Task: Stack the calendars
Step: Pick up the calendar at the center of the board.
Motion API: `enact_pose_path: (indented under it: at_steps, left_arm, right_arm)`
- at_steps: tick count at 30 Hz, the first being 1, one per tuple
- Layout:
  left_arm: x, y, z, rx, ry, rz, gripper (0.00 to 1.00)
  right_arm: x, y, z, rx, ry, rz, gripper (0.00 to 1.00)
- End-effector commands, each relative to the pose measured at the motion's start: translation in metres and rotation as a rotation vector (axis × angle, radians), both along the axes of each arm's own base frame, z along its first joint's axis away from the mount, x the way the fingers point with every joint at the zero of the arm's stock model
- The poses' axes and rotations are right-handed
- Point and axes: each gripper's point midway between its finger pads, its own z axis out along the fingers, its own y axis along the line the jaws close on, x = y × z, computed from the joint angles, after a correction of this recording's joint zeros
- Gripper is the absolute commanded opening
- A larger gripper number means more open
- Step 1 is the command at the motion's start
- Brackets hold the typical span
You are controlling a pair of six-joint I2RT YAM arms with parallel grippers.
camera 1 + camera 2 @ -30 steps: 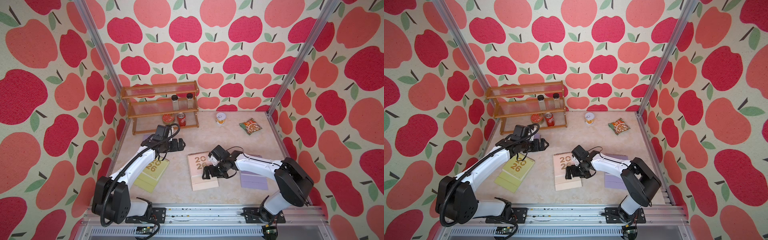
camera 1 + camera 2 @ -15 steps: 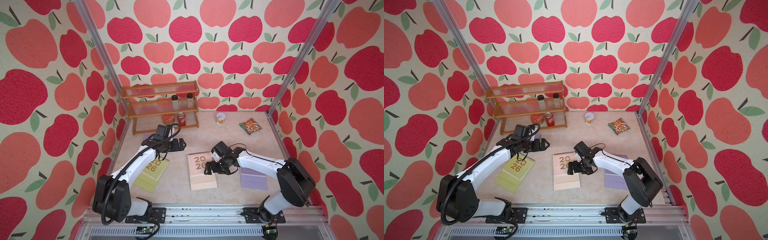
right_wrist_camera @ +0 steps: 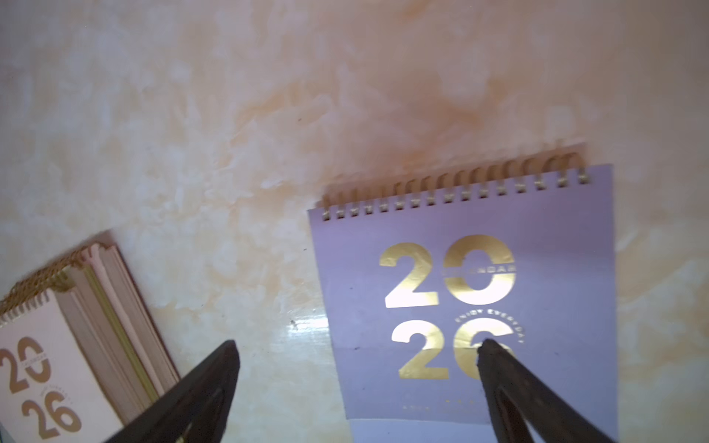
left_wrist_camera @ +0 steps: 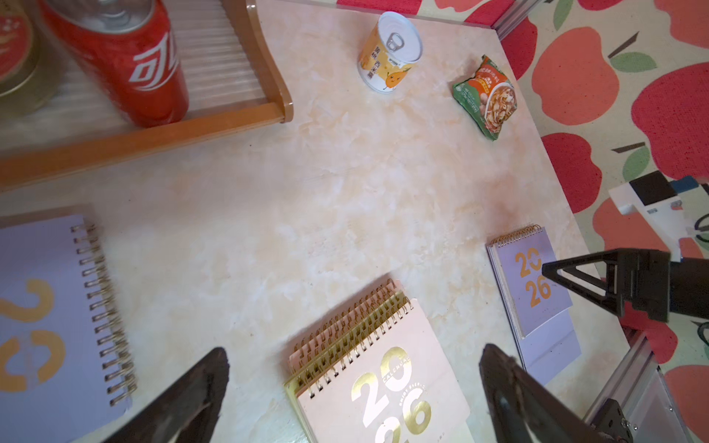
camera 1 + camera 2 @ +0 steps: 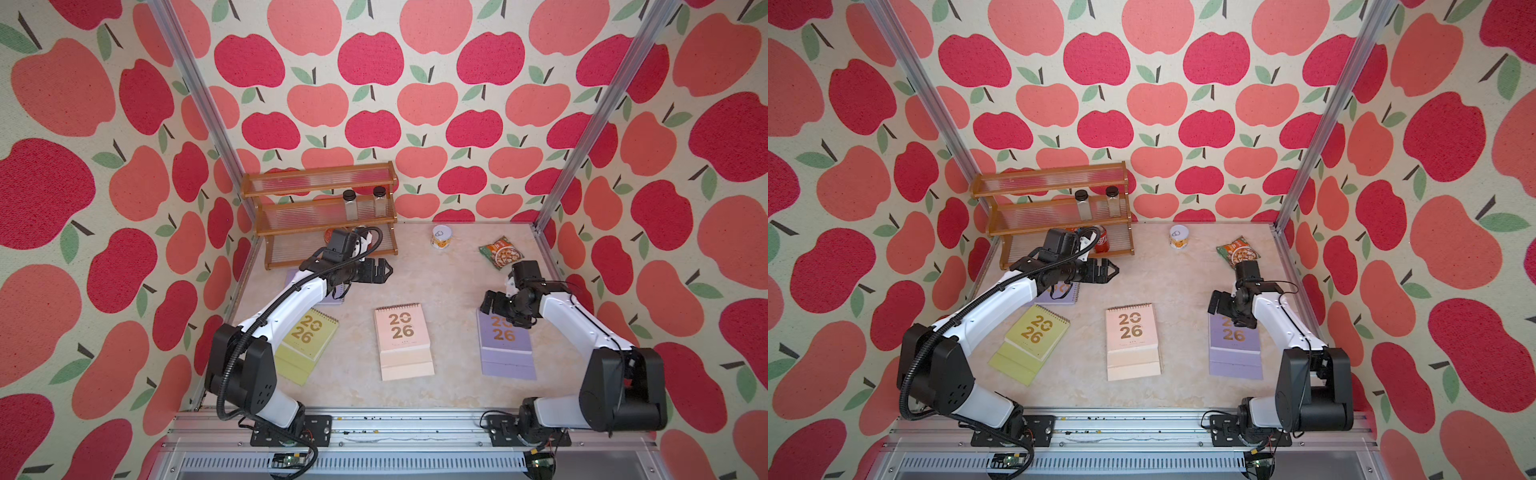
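A pink calendar (image 5: 405,338) lies flat at the middle of the table (image 5: 436,282). A yellow-green calendar (image 5: 309,338) sits skewed near the left edge, a lilac calendar (image 5: 505,349) near the right edge, and a second lilac calendar (image 4: 50,253) toward the back-left corner.

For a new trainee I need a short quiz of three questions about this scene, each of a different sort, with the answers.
1. True or false: the right tool is shut on the lilac calendar.
2. Which colour tops the middle pile? A lilac, B pale pink, C yellow-green.
3. How many lilac calendars show in the left wrist view?

Key
1. False: it is open and holds nothing.
2. B.
3. Two: that one, and a second lilac calendar.
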Motion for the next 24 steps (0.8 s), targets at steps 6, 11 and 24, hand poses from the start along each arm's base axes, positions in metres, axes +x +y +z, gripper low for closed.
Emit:
enact_pose_path:
  at_steps: [6, 11, 24]
  left_arm:
    - [0.011, -0.059, 0.019, -0.057, -0.063, -0.177, 0.99]
    - [0.007, -0.091, 0.016, -0.106, -0.034, -0.246, 1.00]
    - [-0.009, -0.164, -0.021, -0.147, 0.128, -0.366, 1.00]
  right_arm:
    - [-0.018, -0.065, -0.019, 0.039, 0.028, -0.204, 0.99]
    - [-0.021, -0.074, -0.034, 0.046, 0.066, -0.227, 0.99]
    - [-0.016, -0.042, -0.055, 0.244, 0.084, -0.193, 0.99]
